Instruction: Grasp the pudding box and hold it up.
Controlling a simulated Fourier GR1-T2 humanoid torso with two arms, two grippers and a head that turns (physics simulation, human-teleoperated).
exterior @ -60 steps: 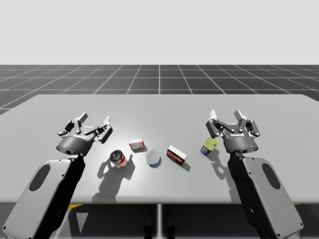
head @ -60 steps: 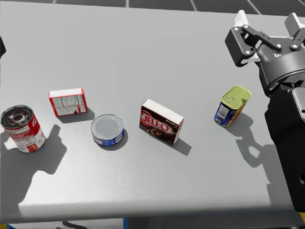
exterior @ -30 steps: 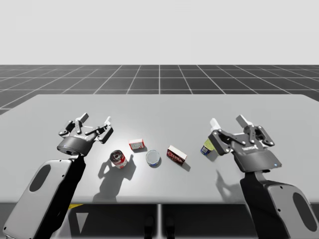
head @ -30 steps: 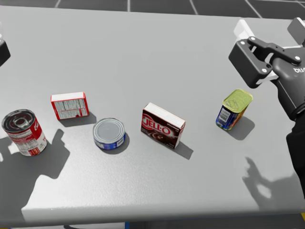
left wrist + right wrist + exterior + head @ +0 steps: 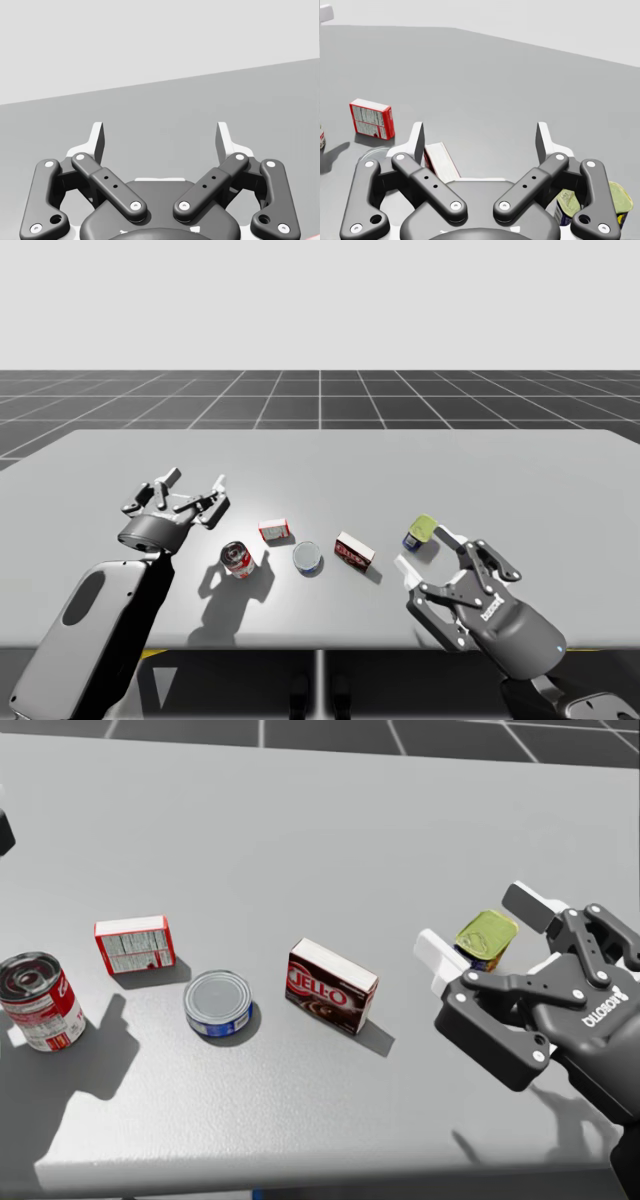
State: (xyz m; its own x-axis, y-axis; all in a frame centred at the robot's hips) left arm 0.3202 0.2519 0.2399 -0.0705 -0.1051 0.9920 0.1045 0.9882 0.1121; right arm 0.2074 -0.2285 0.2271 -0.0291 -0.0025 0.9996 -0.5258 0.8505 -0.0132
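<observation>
Nothing grasped yet! The pudding box, dark red with a white top, stands mid-row on the table, just right of the flat blue can. My right gripper hovers wide open to its right, near the yellow-lidded can. My left gripper, also open, hangs far left. Reaching, clamping and lifting all remain.

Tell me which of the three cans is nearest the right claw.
The blue can with the yellow-green top, close by my right claw. The flat blue can and the red can stand further left, past the brown box.
</observation>
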